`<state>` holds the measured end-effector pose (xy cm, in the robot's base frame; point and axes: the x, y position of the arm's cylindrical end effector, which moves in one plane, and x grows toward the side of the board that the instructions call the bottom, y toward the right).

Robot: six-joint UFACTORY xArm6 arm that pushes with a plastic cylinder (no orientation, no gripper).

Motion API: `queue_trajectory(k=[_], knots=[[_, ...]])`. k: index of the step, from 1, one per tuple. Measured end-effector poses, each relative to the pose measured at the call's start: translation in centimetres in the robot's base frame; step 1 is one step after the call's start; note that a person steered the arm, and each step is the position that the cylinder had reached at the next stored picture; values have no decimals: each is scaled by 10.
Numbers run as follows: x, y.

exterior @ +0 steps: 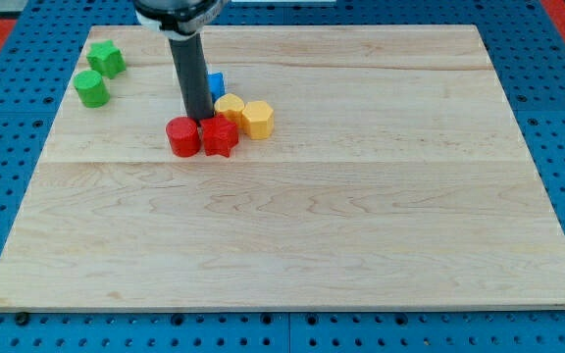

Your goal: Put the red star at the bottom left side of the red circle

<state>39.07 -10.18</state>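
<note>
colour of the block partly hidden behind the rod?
Blue: the blue block peeks out on the view's right of the dark rod, in the camera view.

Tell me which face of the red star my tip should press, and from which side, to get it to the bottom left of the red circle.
Push, not grip. The red star touches the red circle on the circle's right, with my tip just above their seam. Probably press the star's upper face from the view's top, driving it down clear of the circle, then press its right face leftward. The yellow blocks crowd its upper right.
</note>
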Motion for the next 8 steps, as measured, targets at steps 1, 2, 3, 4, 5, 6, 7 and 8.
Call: queue_trajectory(k=[1,2,3,4,5,6,7,8], knots=[[4,45],[14,74],[42,85],[57,22],[68,3],[80,43],[118,39],[122,-34]])
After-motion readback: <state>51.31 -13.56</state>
